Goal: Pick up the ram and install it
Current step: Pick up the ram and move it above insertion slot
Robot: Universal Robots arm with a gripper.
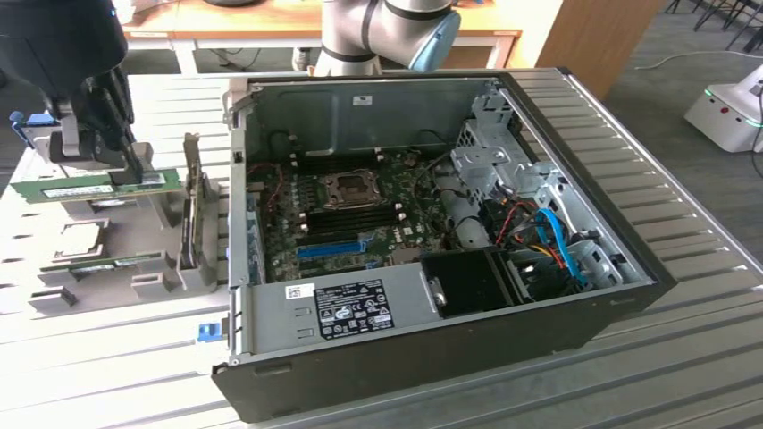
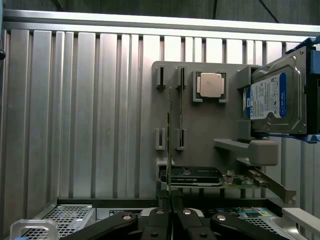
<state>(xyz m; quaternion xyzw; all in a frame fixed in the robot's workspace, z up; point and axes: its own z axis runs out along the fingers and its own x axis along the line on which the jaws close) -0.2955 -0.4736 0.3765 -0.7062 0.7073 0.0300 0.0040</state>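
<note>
This looks like a robot lab or a workshop. A big grey robot arm [image 1: 381,31] stands at the back of a ribbed metal surface [image 1: 703,357]. A computer case [image 1: 417,366] lies open on it, so all its insides show. Beside the case is a grey holder [image 2: 200,135] with loose computer parts: a green ram [image 1: 89,189], a square chip [image 2: 210,84] and a hard drive [image 2: 272,100]. Behind are wooden desks [image 1: 238,22], and a white machine [image 1: 727,112] stands on the grey floor [image 1: 667,54]
</note>
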